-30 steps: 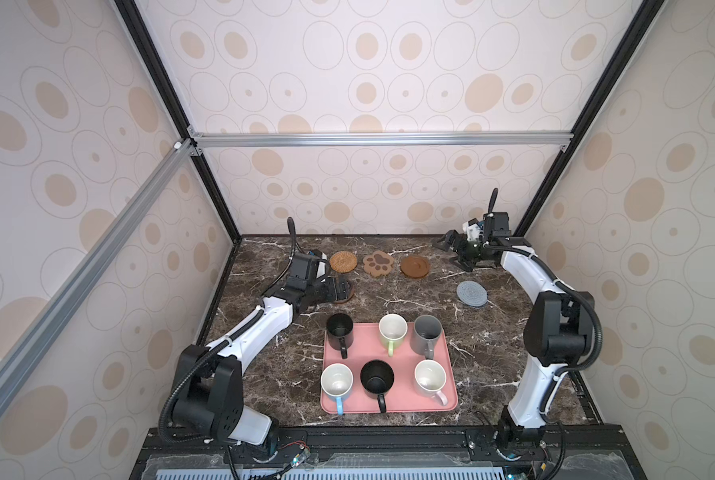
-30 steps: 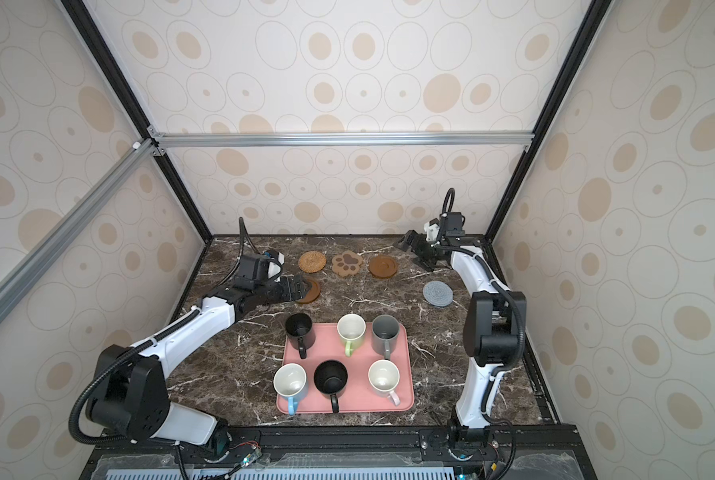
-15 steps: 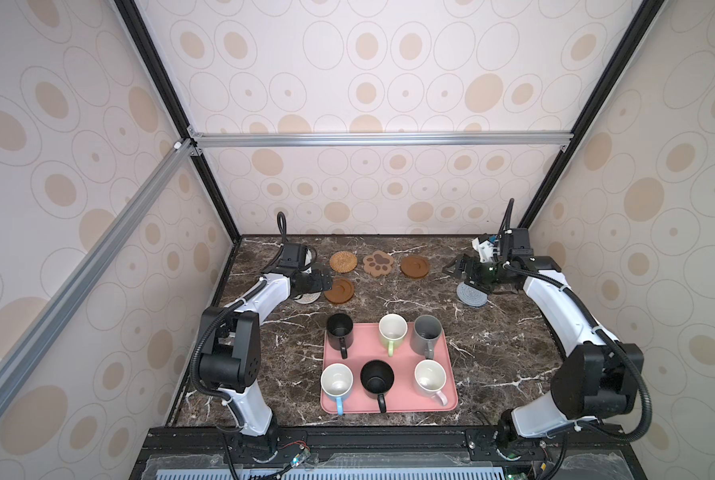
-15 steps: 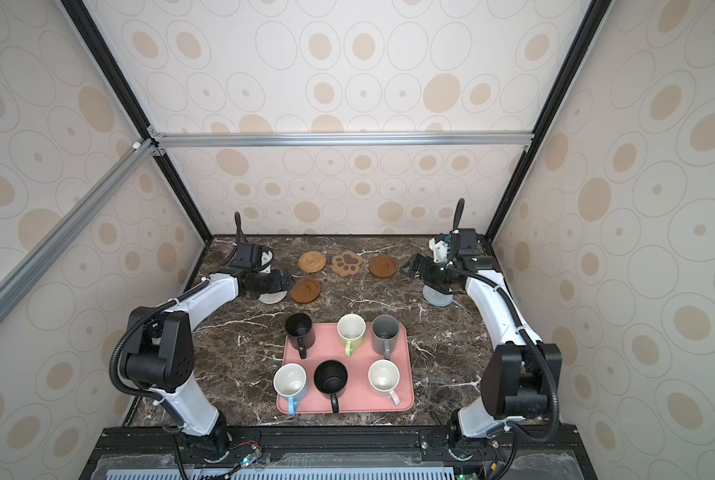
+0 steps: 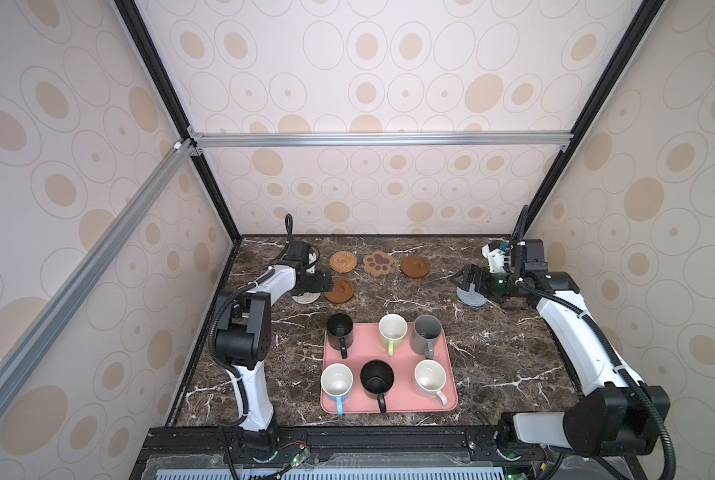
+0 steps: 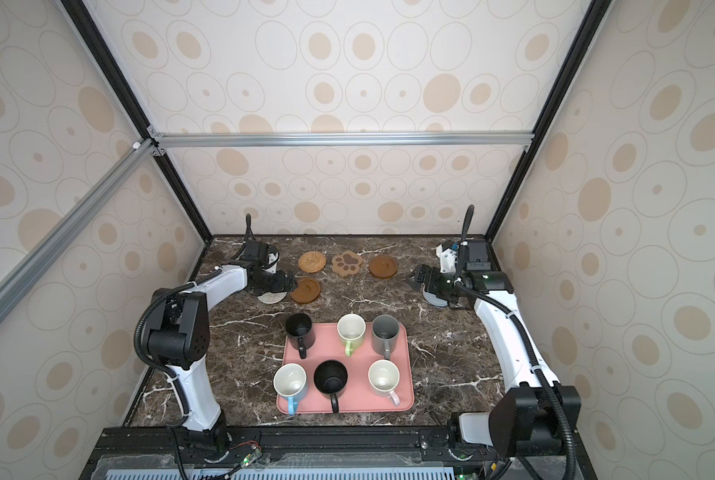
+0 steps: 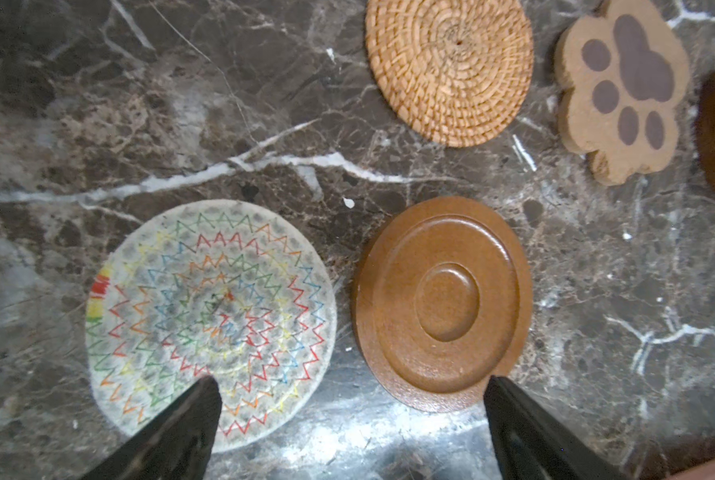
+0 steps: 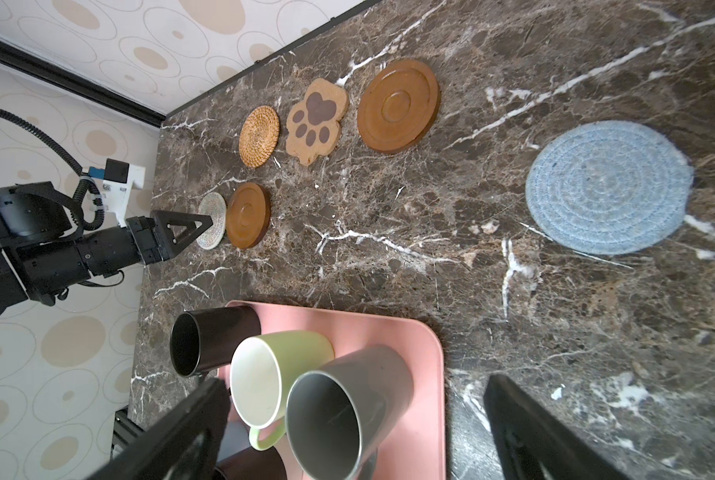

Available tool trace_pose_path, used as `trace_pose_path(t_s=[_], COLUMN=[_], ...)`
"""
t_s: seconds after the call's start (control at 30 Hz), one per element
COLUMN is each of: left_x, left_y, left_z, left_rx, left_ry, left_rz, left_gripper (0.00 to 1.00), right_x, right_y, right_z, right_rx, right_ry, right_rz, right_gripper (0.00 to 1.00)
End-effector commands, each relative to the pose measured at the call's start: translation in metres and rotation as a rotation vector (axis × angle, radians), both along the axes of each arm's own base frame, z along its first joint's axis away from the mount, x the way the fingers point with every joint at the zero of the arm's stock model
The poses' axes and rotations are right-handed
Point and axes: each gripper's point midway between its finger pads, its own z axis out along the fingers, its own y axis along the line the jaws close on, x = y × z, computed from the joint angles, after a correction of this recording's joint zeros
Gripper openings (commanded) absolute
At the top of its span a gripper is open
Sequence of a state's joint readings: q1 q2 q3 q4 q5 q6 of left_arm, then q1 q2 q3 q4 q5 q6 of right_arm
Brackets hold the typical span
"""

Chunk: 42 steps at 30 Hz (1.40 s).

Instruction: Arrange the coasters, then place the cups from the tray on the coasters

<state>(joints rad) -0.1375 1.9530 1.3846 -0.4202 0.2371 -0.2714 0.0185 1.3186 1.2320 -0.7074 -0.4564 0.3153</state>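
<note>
Beyond the far-left corner of the tray [image 5: 409, 403], the left gripper [image 7: 351, 386] hovers spread wide and empty above the beige woven coaster [image 7: 210, 324] and a brown wooden coaster [image 7: 443, 303]. Farther behind the tray, the rattan coaster [image 7: 449, 70], paw coaster [image 7: 621, 91] and second brown coaster [image 8: 397, 106] form a row, probably spaced one per cup. Beyond the far-right corner, the right gripper [image 5: 468, 280], wide open and empty, stands above the grey-blue coaster [image 8: 609, 187]. Six cups [image 5: 393, 328] stand on the tray.

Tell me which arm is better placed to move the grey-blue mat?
Right, probably: the right end effector, open, hangs by the grey-blue mat; the left end effector is across the table.
</note>
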Motion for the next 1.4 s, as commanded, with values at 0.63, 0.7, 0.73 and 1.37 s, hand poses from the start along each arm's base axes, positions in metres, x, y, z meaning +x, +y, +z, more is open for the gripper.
trace_pose_path(t_s=[0.63,0.7,0.73,1.37], left_x=[0.014,0.011,0.01,-0.013], left_y=[0.0,-0.003,-0.005,-0.05], left_z=[-0.023,-0.03,-0.032,-0.067], left_rx=[0.217,0.231,0.235,0.246], left_ry=[0.03,0.044,0.048,0.102], left_rz=[-0.074,-0.087,-0.093,-0.174], left_gripper=[0.97,0.97,0.97,0.87], right_x=[-0.015,-0.015,-0.015,-0.016], right_y=[-0.003,-0.003,-0.003,-0.003], right_z=[-0.008,-0.009,-0.01,-0.014], right_rx=[-0.012,-0.012,-0.01,0.004], right_ry=[0.019,0.02,0.022,0.023], right_rz=[-0.016,-0.02,-0.022,-0.041], right_gripper=[1.0,1.0,1.0,1.0])
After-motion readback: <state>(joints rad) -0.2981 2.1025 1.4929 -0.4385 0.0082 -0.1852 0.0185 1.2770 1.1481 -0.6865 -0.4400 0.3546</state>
